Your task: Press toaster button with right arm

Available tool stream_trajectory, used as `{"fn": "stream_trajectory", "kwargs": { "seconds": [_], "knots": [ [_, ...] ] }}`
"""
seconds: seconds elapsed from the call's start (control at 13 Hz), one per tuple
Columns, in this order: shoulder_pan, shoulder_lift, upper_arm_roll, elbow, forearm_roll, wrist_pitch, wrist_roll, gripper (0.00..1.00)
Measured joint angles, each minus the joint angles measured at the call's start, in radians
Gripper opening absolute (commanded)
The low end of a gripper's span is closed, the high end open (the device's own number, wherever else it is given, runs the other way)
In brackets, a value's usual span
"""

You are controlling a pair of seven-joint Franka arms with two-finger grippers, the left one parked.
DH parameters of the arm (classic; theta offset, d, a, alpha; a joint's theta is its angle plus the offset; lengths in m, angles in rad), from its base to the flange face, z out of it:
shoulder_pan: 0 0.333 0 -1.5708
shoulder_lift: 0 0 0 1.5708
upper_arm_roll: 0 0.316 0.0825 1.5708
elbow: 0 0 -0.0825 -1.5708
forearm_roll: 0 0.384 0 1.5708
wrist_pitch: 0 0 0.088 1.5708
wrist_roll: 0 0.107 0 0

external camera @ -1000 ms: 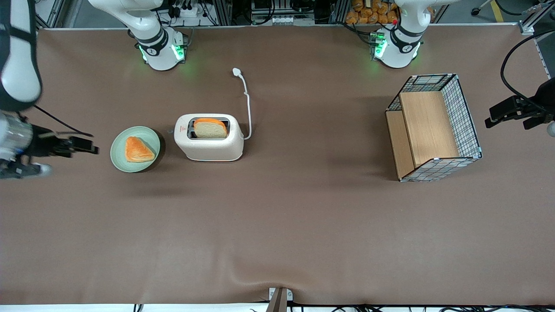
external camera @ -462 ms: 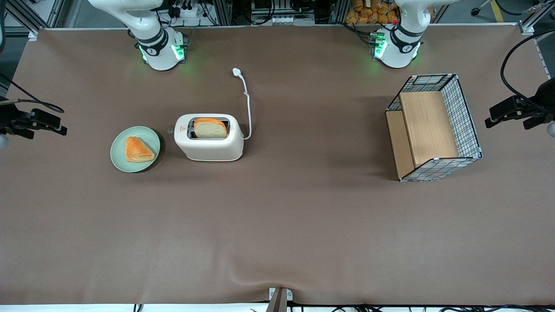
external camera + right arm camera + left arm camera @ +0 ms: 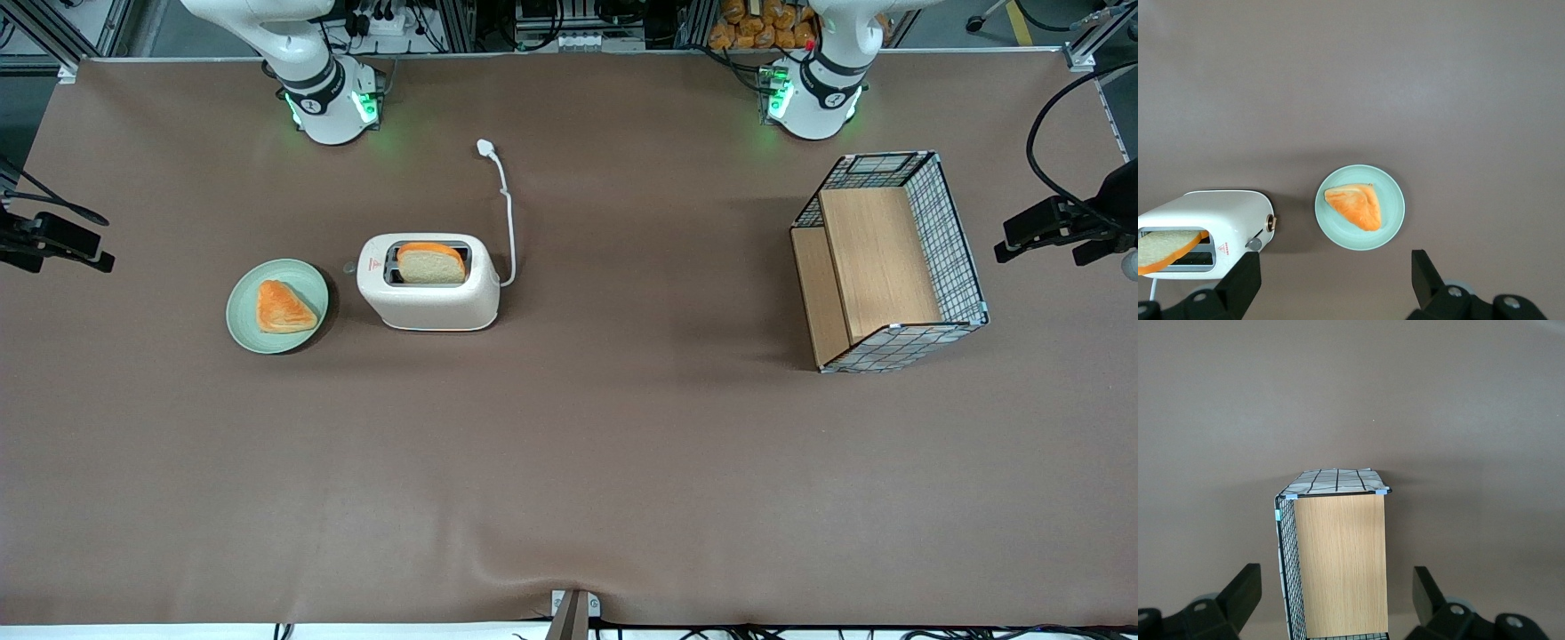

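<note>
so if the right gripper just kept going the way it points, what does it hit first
Probably bare table: the open gripper points down near the plate; the toaster button sits off to the side. Depth is unclear.

Brown surface (image 3: 569, 462) underneath everything. Toward the working arm's end, a pale green plate (image 3: 242, 311) (image 3: 1358, 241) lying flat, and on it, near the middle, an orange-crusted triangular pastry (image 3: 283, 307) (image 3: 1355, 205). Toward the parked arm's end, well apart from the plate, a wire-mesh basket (image 3: 889, 258) (image 3: 1341, 567) with light wooden panels inside dark mesh walls.
</note>
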Motion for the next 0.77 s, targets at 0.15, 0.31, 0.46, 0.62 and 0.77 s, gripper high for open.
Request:
{"fn": "stream_trajectory", "kwargs": {
  "seconds": [0.15,0.31,0.46,0.62,0.77],
  "knots": [
    [0.003,0.0,0.001,0.002,-0.001,-0.03,0.054,1.0],
    [0.009,-0.001,0.003,0.011,-0.01,-0.038,0.063,1.0],
    [0.011,-0.01,0.005,0.016,-0.024,-0.042,0.064,1.0],
    [0.015,-0.015,0.006,0.017,-0.026,-0.045,0.064,1.0],
    [0.017,-0.018,0.01,0.018,-0.027,-0.046,0.065,1.0]
  ]
}}
